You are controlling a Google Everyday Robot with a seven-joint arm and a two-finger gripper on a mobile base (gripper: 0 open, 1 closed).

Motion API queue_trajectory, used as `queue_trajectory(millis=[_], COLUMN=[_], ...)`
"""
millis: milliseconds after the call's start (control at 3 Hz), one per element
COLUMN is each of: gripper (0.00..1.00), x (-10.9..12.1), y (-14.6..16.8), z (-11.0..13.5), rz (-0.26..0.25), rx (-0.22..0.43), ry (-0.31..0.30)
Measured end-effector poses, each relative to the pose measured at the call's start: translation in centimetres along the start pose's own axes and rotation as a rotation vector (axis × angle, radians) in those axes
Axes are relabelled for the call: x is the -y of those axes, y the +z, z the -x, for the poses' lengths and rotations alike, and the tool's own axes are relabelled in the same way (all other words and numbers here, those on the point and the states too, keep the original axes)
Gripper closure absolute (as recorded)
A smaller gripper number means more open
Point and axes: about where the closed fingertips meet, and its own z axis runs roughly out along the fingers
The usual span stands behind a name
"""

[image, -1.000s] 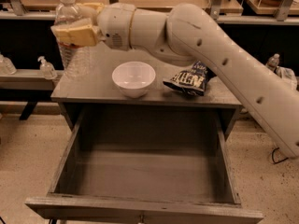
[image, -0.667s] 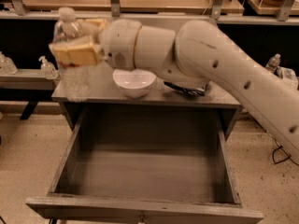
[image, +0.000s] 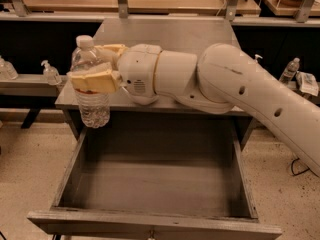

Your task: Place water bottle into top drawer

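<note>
One water bottle hangs upright in the gripper of a single-armed mobile robot, the tan fingers pinched around its labelled middle, at the front-left edge of a grey cabinet top and just above the left rear corner of the open top drawer. The drawer stands pulled well out, with nothing visible inside. The carrying step appears to be under way: the bottle is lifted and brought to the drawer but not yet inside it. The next move would seem to call for shifting it right, clear of the drawer's left wall, then lowering it to the drawer floor before the fingers let go. Compared with a second ago, when the bottle was held farther back over the left of the cabinet top, it now sits lower and nearer the drawer, and the white arm has swung across to hide the bowl and dark packet that showed then. Small pump bottles stand on a shelf to the left.
</note>
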Motion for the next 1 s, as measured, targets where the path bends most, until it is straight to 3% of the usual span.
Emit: queue_trajectory(millis=[333, 667, 1000], gripper=[1.00, 1.00, 1.00], x=[-0.9, -2.4, -5.8], y=[-2.5, -6.3, -8.9], z=[-3.3, -9.0, -14.9], rz=[0.001, 0.047, 0.172], rx=[-0.049, -0.129, -0.217], ry=[0.019, 0.018, 0.008])
